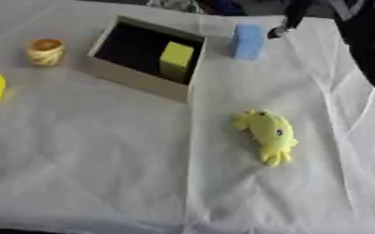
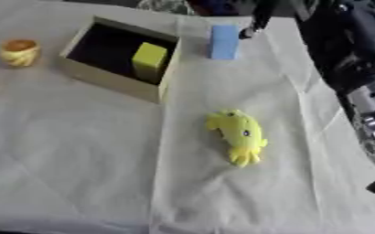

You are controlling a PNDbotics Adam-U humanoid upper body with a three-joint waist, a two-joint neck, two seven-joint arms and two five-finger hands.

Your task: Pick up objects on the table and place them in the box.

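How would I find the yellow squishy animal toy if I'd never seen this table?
Start at the tan open box with the dark inside at the back, left of centre, on the white cloth-covered table. Look nearer and to the right: the yellow plush squid-like toy lies alone on the cloth. Only it has an eye and little tentacles.

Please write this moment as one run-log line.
box: holds yellow block | blue block, yellow plush, cupcake toy: on table | right hand: by blue block | left hand: unseen
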